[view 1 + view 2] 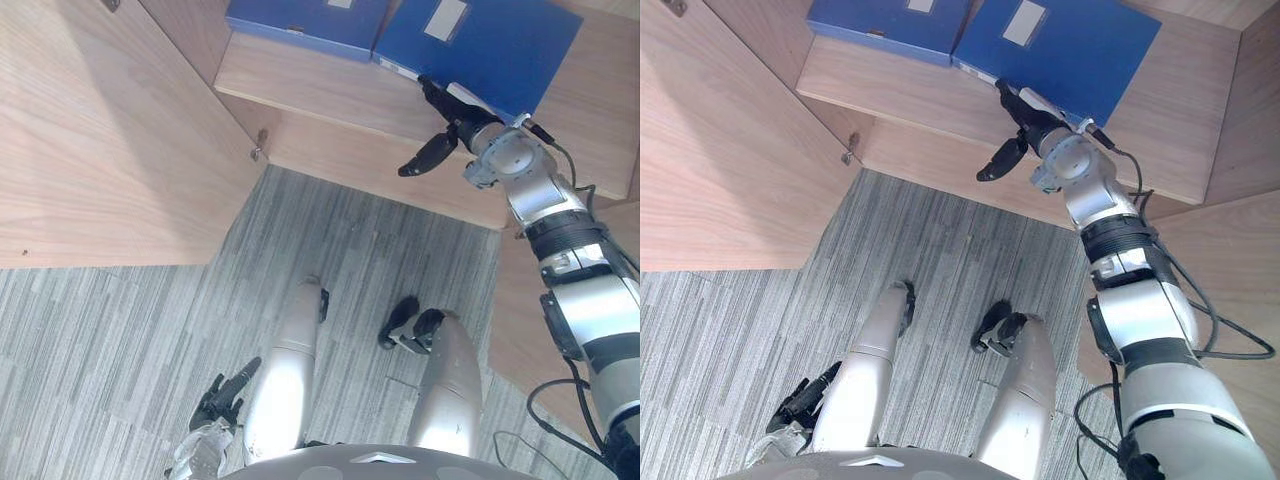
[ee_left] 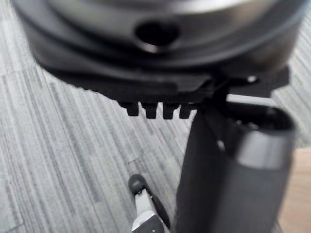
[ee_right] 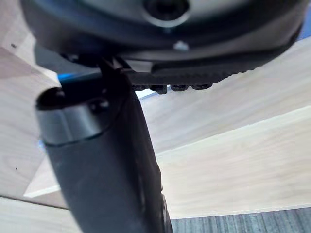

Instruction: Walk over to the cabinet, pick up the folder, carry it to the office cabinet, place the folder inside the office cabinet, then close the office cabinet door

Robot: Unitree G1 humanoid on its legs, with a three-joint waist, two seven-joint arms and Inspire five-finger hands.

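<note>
A blue folder (image 1: pixel 480 45) with a white label lies flat on the shelf (image 1: pixel 330 95) of the open wooden office cabinet. My right hand (image 1: pixel 447 112) reaches in from the right and meets the folder's near edge. Its fingers (image 1: pixel 1015 100) are straight against the folder, and its thumb (image 1: pixel 428 155) hangs apart below the shelf's front. The hand is open. In the right wrist view the thumb (image 3: pixel 107 160) stands before the pale shelf wood (image 3: pixel 233 145). My left hand (image 1: pixel 225 395) hangs low at the lower left over the carpet, fingers relaxed and holding nothing.
A second blue folder (image 1: pixel 300 22) lies on the same shelf to the left. The cabinet's left door (image 1: pixel 100 130) stands swung open, hinge (image 1: pixel 258 150) at its inner edge. Another wooden panel (image 1: pixel 1240 260) stands at the right. Grey striped carpet (image 1: pixel 130 330) covers the floor.
</note>
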